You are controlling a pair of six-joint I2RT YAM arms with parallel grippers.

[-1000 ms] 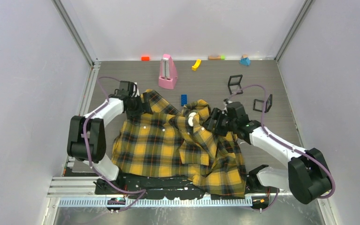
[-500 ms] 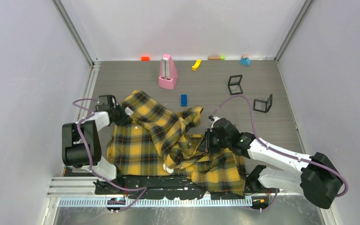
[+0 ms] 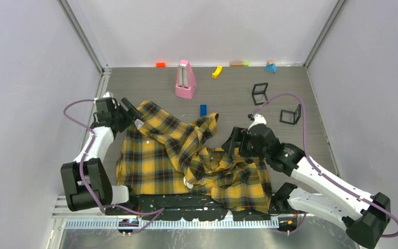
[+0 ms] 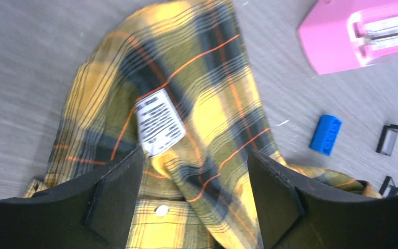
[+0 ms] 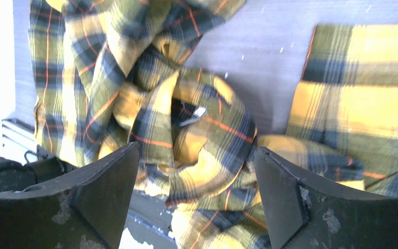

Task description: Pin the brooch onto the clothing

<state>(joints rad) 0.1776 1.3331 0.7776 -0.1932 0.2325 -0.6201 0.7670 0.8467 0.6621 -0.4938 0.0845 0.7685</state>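
From above, the shirt (image 3: 186,155) lies crumpled between my outstretched arms. My left wrist camera shows its white label (image 4: 159,122) just ahead of my left gripper (image 4: 195,155), spread and empty. My right gripper (image 5: 196,150) hangs spread and empty over bunched folds. I cannot make out the brooch.

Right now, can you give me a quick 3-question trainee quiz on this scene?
1. True or false: the left jaws are shut on the shirt.
2. Which thing lies closest to the shirt's far edge? A) blue brick B) orange block C) yellow piece
3. Which jaws are nearer the black frames?
Key: 1 false, they stand open above it; 2 A; 3 the right jaws.
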